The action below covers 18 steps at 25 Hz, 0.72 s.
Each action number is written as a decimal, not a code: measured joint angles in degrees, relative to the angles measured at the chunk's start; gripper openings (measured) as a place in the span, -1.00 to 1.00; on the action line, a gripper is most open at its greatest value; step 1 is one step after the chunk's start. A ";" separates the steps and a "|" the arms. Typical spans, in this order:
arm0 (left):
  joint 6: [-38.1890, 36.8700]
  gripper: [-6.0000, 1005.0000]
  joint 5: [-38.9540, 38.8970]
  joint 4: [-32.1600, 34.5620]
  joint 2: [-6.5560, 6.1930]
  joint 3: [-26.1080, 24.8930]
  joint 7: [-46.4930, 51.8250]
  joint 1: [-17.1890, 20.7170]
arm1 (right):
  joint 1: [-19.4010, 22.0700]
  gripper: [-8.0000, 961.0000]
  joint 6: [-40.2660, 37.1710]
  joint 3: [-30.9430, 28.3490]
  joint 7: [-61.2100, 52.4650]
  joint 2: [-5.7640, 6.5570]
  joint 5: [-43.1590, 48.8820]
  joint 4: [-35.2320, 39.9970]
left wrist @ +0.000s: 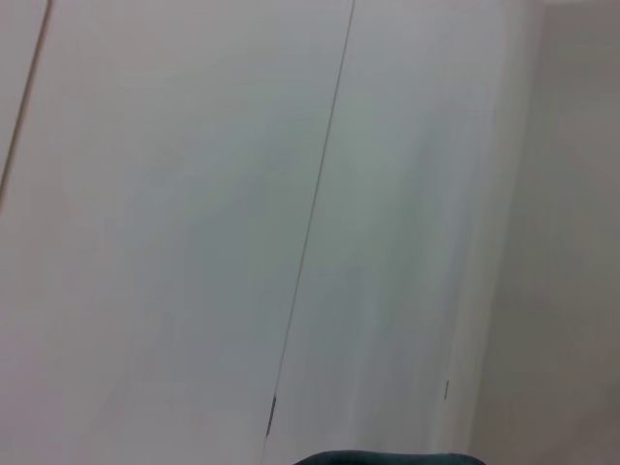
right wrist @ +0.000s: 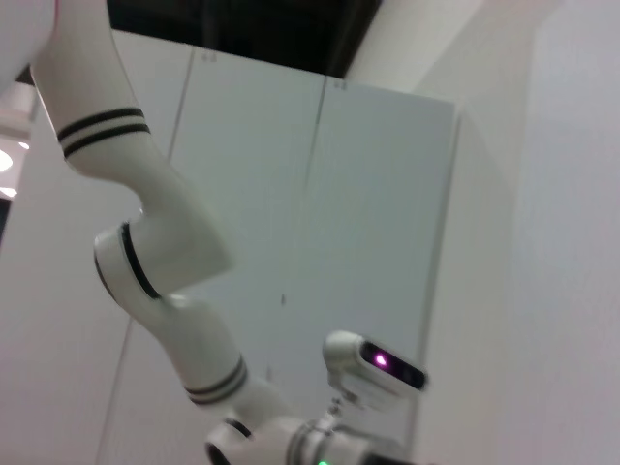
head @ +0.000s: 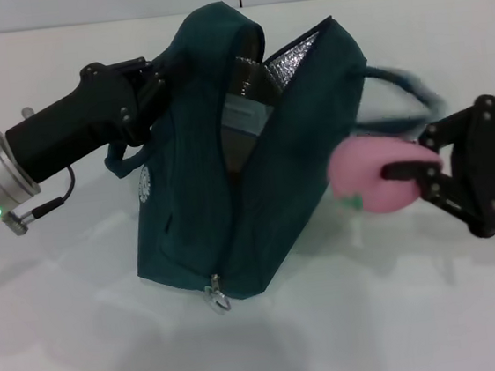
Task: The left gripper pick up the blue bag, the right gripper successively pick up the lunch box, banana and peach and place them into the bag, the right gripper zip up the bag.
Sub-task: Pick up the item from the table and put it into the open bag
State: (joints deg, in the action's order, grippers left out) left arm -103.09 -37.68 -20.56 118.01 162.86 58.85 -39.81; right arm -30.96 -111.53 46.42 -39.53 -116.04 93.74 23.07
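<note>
worktop: white, plain, carries the bag; right tool hangs above its right side.
blue bag: centre of worktop, standing tilted with its mouth open to the far right, silver lining showing; soft fabric, would sag and close if let go, so the hold belongs on the upper left edge by the handle. Zipper pull hangs at the near bottom corner, zip not yet done.
lunch box: looks already inside the bag, lid edge visible in the opening; stiff plastic.
left tool: black, comes in from the left, clenched on the bag's upper left side, propping it up; its wrist view shows only a sliver of teal fabric.
right tool: right of the bag, grasping the peach between its fingers.
peach: pink, rounded, held just beside the bag's right wall, below the opening; likely light, smooth toy, may slip, so grip across the middle.
banana: not visible; probably inside already.
</note>
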 joint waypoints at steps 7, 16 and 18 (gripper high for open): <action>0.00 -0.81 -0.03 0.00 0.06 0.00 -0.03 -0.06 | -1.90 -0.91 -4.79 3.40 0.48 -0.13 -8.87 -3.96; -0.27 -0.80 -0.03 0.06 0.56 0.01 -0.05 -0.47 | -7.88 -0.90 1.77 4.12 -7.42 -0.14 -18.59 -9.82; -0.30 -0.80 -0.38 0.08 0.73 0.01 0.08 -0.58 | -9.62 -0.90 5.35 5.61 -10.56 -0.07 -18.47 -9.61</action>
State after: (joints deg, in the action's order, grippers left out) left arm -103.38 -38.06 -20.48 118.74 162.87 58.93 -40.39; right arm -40.58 -106.18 52.03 -50.08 -116.11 75.27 13.46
